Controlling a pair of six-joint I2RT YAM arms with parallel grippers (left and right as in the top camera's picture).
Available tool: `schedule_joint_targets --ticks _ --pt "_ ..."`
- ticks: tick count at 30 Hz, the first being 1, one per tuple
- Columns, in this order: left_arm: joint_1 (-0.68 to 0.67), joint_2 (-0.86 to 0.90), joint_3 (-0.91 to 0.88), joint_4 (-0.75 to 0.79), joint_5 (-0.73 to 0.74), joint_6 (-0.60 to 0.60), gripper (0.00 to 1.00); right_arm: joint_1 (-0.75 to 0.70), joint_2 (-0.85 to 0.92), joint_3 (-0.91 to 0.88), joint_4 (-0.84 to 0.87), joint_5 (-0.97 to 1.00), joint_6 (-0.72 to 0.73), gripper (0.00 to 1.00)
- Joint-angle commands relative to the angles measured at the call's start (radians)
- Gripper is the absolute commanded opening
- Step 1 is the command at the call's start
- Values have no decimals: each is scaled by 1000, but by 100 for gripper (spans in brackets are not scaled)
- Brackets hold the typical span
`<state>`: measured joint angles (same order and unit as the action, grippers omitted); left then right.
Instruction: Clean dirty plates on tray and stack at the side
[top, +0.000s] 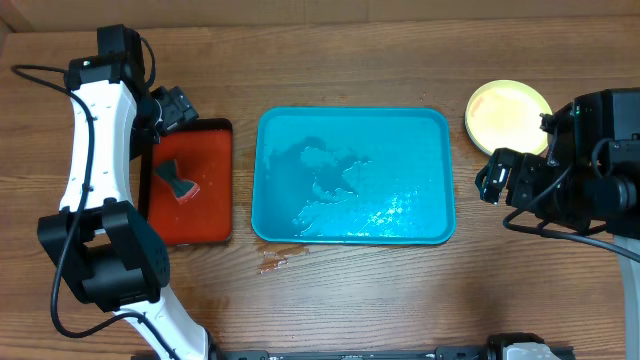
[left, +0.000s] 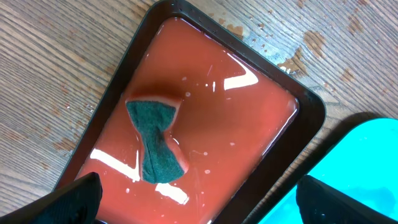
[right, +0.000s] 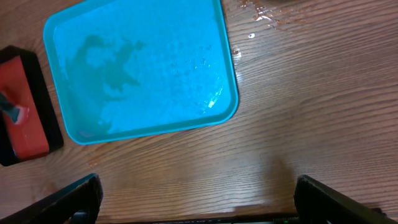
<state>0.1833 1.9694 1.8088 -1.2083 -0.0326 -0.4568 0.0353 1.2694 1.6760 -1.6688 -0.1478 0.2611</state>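
Note:
The turquoise tray (top: 400, 150) lies mid-table, wet, with no plate on it; it also shows in the right wrist view (right: 140, 68) and as a corner in the left wrist view (left: 354, 168). A pale yellow plate (top: 508, 112) lies on the table right of the tray's far corner; I cannot tell whether others lie under it. My left gripper (top: 170, 108) (left: 199, 193) is open and empty above the red tray. My right gripper (top: 497, 178) (right: 199, 193) is open and empty over bare table, right of the turquoise tray and just in front of the plate.
A red tray with a black rim (top: 205, 160) (left: 249, 124) lies left of the turquoise tray, holding reddish liquid and a green-topped sponge (top: 178, 183) (left: 155, 143). Wet spots (top: 272, 265) mark the wood by the turquoise tray's near left corner.

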Motion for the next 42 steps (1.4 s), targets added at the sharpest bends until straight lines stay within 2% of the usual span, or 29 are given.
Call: schedule_joint_targets --ticks 1,5,9,11,13,16,21,27,33,42 --pt "-3 -8 4 2 7 8 100 5 -10 -7 -10 16 -3 100" --pt "-3 -8 4 2 7 8 100 5 -19 -37 -5 24 -6 100" --pt "-3 -8 4 2 7 8 100 3 -130 -166 121 24 -6 100" --pt "-3 -8 4 2 7 8 100 3 -229 -281 228 24 -9 100" --pt "-3 -8 4 2 7 8 100 3 -459 -538 523 -14 -116 100" --pt "-3 -8 4 2 7 8 100 3 -652 -750 758 -13 -158 100" --pt "-3 -8 4 2 7 8 100 3 -907 -1040 993 -10 -158 100" --pt "-3 -8 4 2 7 8 100 3 -1152 -1329 1174 -10 -158 100" --pt "-3 -8 4 2 7 8 100 28 -1257 -1519 1370 -9 -157 100" --pt "-3 -8 4 2 7 8 100 55 -1267 -1668 1666 92 -157 100"
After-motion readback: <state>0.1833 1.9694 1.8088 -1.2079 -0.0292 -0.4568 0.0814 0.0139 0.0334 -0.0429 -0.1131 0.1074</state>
